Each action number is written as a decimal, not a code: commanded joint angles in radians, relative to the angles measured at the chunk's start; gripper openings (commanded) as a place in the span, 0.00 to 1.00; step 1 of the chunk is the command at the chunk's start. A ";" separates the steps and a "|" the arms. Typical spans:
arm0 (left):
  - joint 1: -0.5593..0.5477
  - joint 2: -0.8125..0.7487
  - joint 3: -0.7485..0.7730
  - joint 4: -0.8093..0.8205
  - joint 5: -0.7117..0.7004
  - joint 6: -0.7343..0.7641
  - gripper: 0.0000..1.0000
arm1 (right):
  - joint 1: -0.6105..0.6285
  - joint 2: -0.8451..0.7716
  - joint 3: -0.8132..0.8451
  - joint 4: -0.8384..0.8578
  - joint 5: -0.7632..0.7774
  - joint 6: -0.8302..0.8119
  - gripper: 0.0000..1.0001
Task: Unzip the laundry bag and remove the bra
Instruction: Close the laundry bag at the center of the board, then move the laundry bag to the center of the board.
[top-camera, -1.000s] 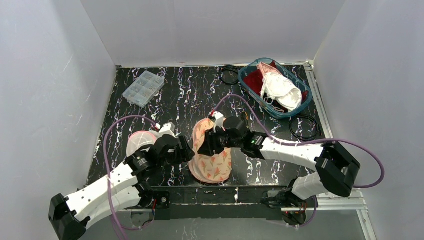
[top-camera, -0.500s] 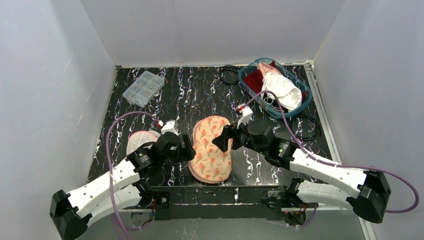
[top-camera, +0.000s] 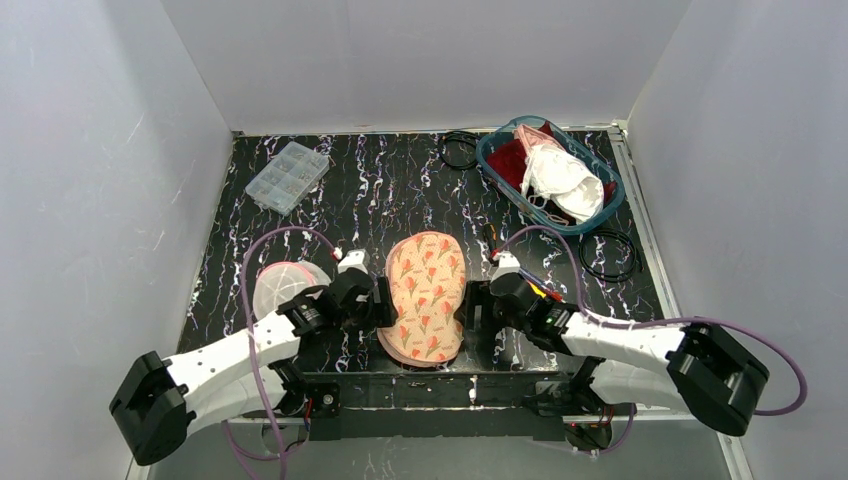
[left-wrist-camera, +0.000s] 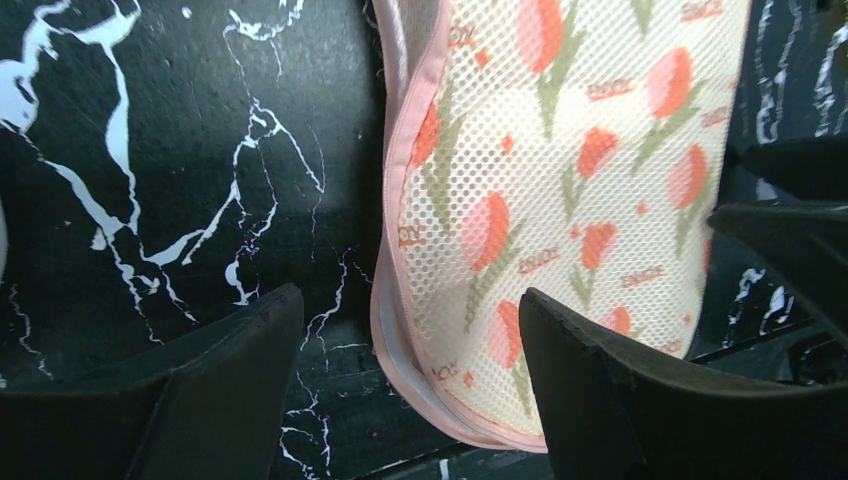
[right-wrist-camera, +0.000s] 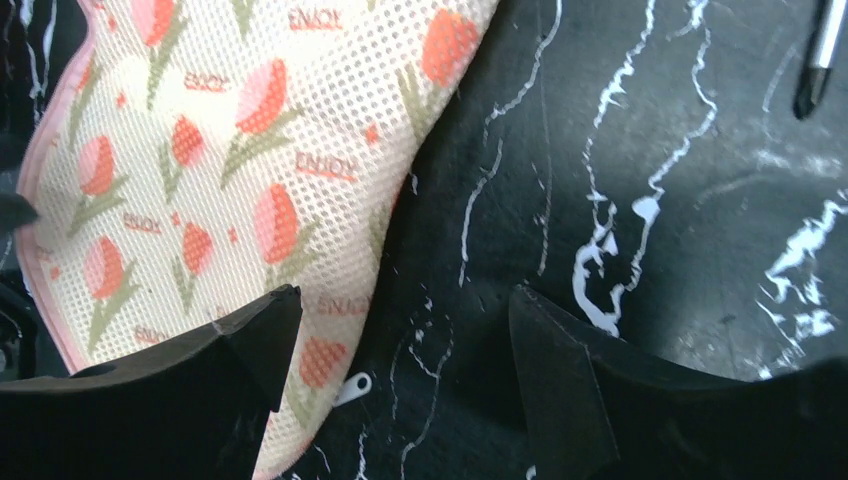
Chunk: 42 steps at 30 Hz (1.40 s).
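Note:
The laundry bag (top-camera: 425, 295), cream mesh printed with orange tulips and edged in pink, lies flat on the black marbled table near the front edge. My left gripper (top-camera: 378, 308) stands open at the bag's left edge. In the left wrist view the bag (left-wrist-camera: 560, 180) has its pink seam between my open left gripper (left-wrist-camera: 408, 300). My right gripper (top-camera: 470, 305) is open at the bag's right side. In the right wrist view the bag (right-wrist-camera: 220, 170) shows a small white zipper pull (right-wrist-camera: 352, 385) just below my open right gripper (right-wrist-camera: 405, 295). The bra is hidden.
A pale pink-rimmed round mesh thing (top-camera: 280, 285) lies left of my left arm. A clear compartment box (top-camera: 287, 176) sits at the back left. A teal basket (top-camera: 490, 165) of white and red garments stands back right, with black cable rings (top-camera: 610, 255) nearby.
The bag was lying flat on the table; now it still lies flat and free. Both grippers have opened, the right arm swinging down to the right.

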 joint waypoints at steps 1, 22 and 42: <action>-0.004 0.048 -0.043 0.086 0.041 -0.017 0.76 | -0.004 0.081 0.019 0.133 0.008 0.031 0.83; 0.000 -0.028 0.082 -0.076 -0.135 0.090 0.69 | 0.012 -0.007 0.040 0.041 0.029 -0.038 0.82; 0.011 0.300 0.072 -0.048 -0.182 0.059 0.23 | 0.011 0.014 0.006 0.052 0.004 0.006 0.75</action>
